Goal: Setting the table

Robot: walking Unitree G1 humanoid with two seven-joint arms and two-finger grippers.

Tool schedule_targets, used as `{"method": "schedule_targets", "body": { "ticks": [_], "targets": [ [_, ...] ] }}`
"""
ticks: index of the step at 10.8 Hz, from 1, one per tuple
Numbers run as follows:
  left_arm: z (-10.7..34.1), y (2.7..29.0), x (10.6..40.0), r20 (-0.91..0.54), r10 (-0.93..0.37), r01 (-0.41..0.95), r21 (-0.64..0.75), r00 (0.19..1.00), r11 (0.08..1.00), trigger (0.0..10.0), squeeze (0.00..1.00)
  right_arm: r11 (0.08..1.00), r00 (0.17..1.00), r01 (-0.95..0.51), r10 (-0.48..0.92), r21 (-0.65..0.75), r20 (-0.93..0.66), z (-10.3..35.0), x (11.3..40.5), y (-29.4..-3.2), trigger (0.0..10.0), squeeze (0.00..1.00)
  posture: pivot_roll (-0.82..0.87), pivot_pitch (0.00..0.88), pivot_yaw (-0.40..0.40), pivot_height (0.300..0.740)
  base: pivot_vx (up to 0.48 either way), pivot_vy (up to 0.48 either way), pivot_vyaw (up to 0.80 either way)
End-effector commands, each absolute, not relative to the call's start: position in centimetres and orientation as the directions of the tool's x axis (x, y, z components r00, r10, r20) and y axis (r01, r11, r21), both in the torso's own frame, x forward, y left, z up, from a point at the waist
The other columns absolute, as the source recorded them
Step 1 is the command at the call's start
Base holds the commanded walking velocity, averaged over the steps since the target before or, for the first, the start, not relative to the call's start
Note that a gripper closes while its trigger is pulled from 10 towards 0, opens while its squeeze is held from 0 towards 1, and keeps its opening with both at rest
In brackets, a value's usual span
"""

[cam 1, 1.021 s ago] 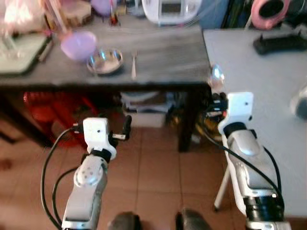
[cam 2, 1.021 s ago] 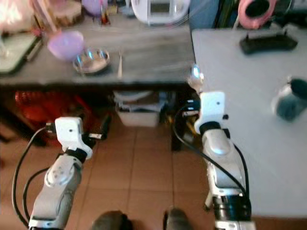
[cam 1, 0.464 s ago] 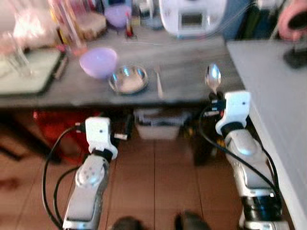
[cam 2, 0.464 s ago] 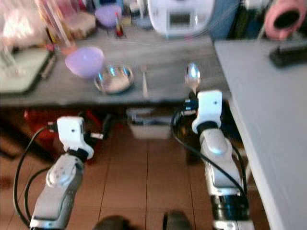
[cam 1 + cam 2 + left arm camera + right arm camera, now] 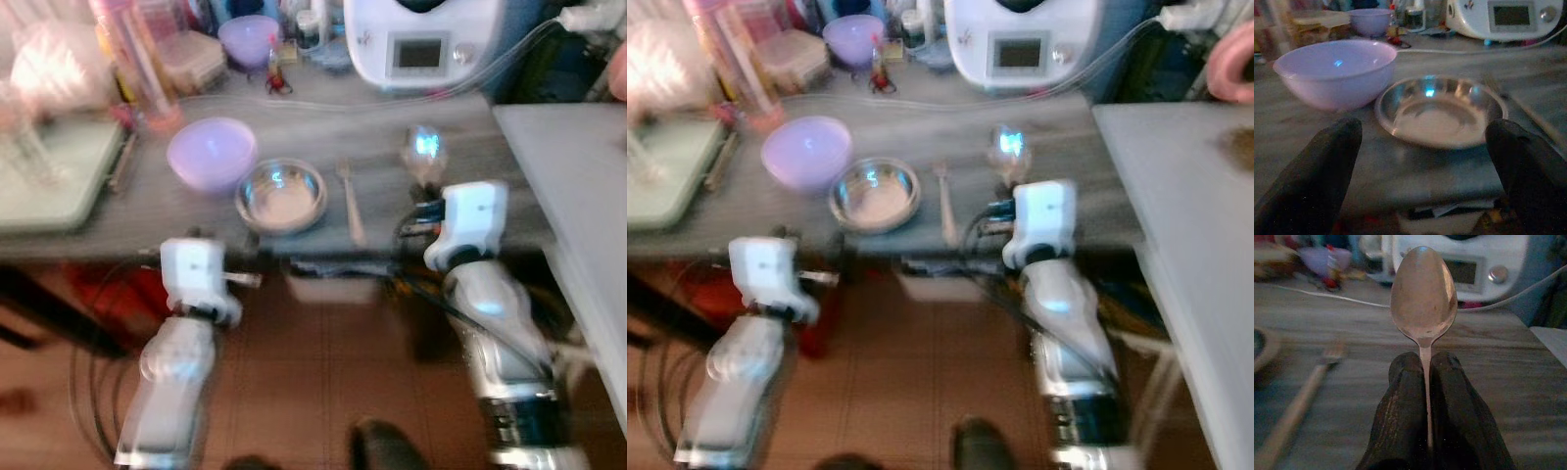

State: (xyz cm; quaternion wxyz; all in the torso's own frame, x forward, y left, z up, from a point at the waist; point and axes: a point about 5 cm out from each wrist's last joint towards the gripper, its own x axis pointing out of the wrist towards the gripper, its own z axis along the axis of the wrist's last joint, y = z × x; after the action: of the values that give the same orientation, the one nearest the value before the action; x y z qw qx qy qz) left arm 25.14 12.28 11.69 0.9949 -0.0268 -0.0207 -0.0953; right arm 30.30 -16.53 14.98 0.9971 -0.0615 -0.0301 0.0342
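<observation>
No text, label or number can be read; the white appliance's [image 5: 423,39] display is too blurred

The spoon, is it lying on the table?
No, the spoon stands upright above the table, its handle pinched in the shut right gripper.

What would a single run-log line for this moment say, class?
right gripper: shut on spoon, above table | left gripper: open, facing steel bowl | fork: right of steel bowl
</observation>
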Motion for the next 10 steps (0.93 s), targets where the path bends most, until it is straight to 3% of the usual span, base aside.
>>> {"method": "schedule_targets", "body": {
  "ticks": [1, 3, 10],
  "targets": [
    [11.9, 13.4, 24.9, 0.052, -0.161, 0.162, -0.028, 0.986, 0.986, 10.0, 0.00, 0.989, 0.992, -0.081, 0.092, -0.121, 0.087, 15.6, 30.4, -15.6, 0.0, 0.00, 0.00, 0.096, 0.061, 0.740, 0.000, 0.000, 0.00],
    [11.7, 13.8, 24.5, 0.046, -0.151, 0.152, -0.023, 0.987, 0.988, 10.0, 0.00, 0.989, 0.996, -0.003, 0.016, -0.149, 0.083, 15.5, 30.7, -16.6, 0.0, 0.00, 0.01, 0.094, 0.058, 0.740, 0.000, 0.000, 0.00],
    [11.7, 14.6, 23.0, 0.012, -0.158, 0.158, 0.002, 0.987, 0.987, 10.0, 0.00, 0.991, 0.992, 0.128, -0.129, -0.041, -0.016, 14.8, 32.5, -18.8, 0.0, 0.00, 0.04, 0.157, 0.088, 0.740, 0.000, 0.000, 0.00]
  ]
}}
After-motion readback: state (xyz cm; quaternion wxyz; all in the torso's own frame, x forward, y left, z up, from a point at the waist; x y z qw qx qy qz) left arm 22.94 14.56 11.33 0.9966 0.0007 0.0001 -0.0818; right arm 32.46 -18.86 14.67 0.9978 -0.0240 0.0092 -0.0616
